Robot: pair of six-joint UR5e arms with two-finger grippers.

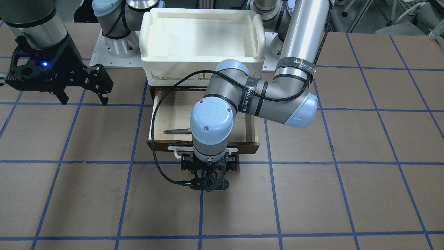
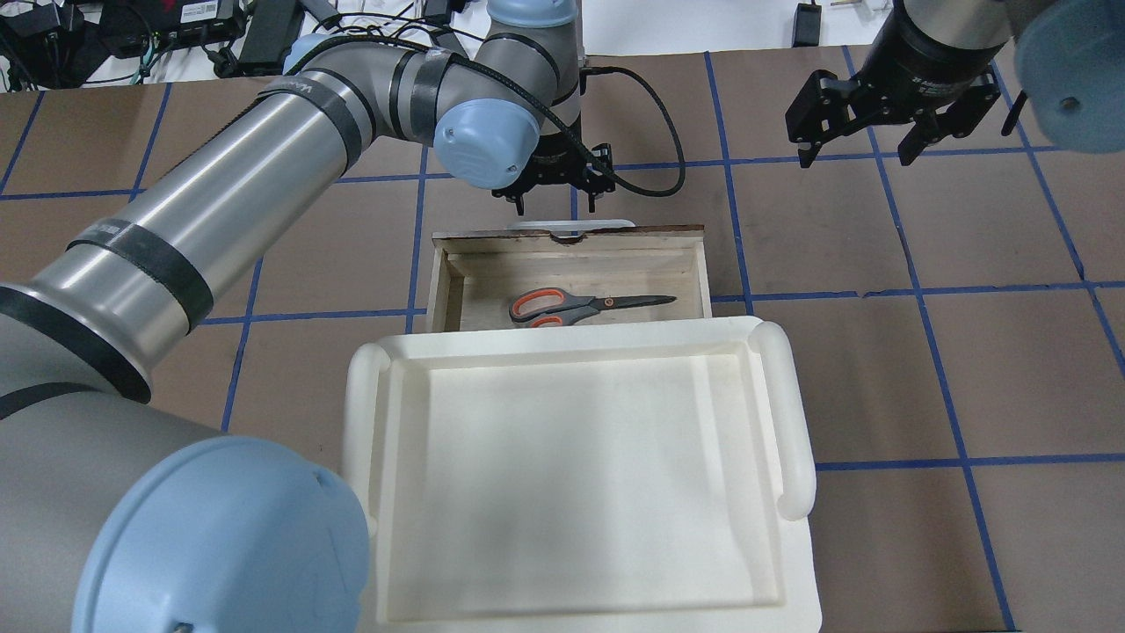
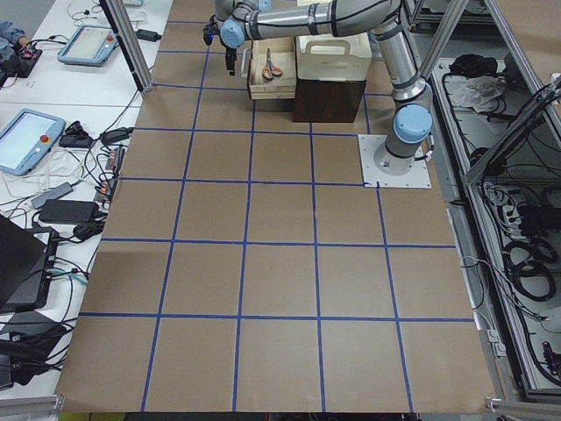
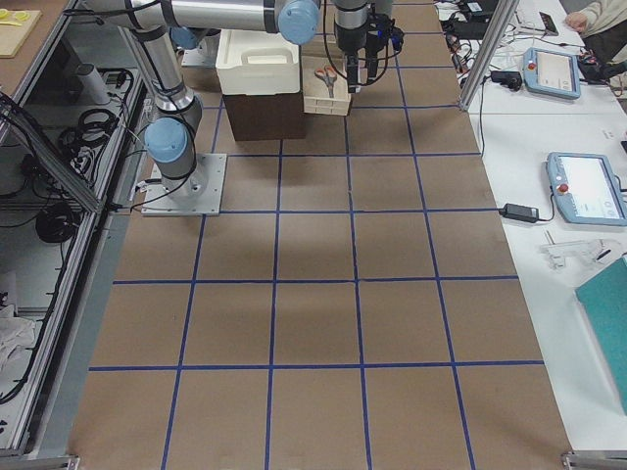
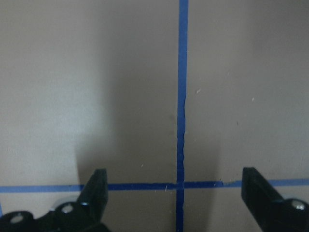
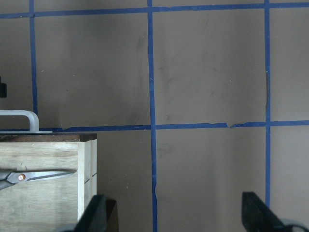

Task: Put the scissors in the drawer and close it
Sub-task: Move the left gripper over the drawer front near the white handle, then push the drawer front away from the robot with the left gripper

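Note:
The scissors (image 2: pixel 580 306), grey handles lined orange-red, lie flat inside the open drawer (image 2: pixel 571 239), blades pointing to the robot's right. In the front-facing view only the blade tip (image 1: pixel 176 131) shows, beside the left arm's wrist. The drawer's dark brown front (image 1: pixel 244 146) carries a white bar handle (image 1: pixel 174 149). My left gripper (image 2: pixel 555 204) is open and empty, pointing down just in front of the handle; the left wrist view shows its wide-apart fingers (image 5: pixel 94 193) over bare table. My right gripper (image 2: pixel 857 154) is open and empty, off to the drawer's right; its wrist view shows the scissors (image 6: pixel 34 175).
A white plastic tray (image 2: pixel 795 413) sits on the dark cabinet above the drawer, and its rim hides the drawer's back part. The left arm's wrist (image 1: pixel 274 100) hangs in front of the drawer. Brown table mats with blue tape lines (image 1: pixel 201 208) surround it.

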